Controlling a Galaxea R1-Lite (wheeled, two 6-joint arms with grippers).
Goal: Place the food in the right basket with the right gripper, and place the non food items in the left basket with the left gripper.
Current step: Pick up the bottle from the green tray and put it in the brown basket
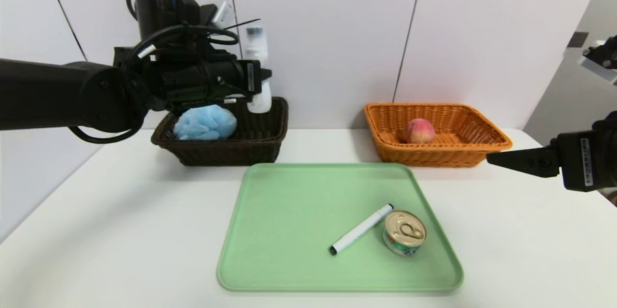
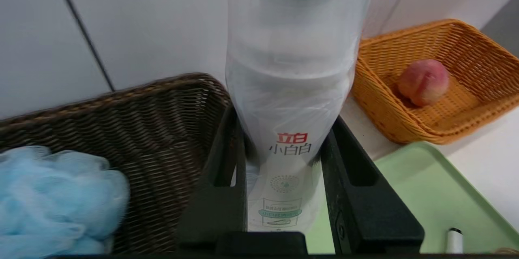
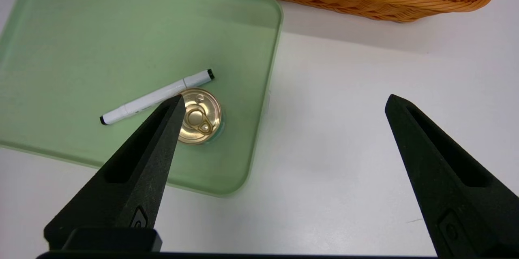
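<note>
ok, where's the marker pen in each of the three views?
Head view: marker pen lies on the green tray, touching the tin can.
Left wrist view: only its capped tip shows at the lower edge.
Right wrist view: it lies on the tray beside the can.
Shared landmark: the green tray.

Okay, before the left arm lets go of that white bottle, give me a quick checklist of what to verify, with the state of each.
1. Left gripper clamped on white bottle: ok.
2. Bottle over dark brown basket: cannot tell; it looks near the basket's right end.
3. Room beside blue bath puff: ok.
4. Right gripper open, off to the side: ok.
5. Marker pen and tin can on green tray: ok.
</note>
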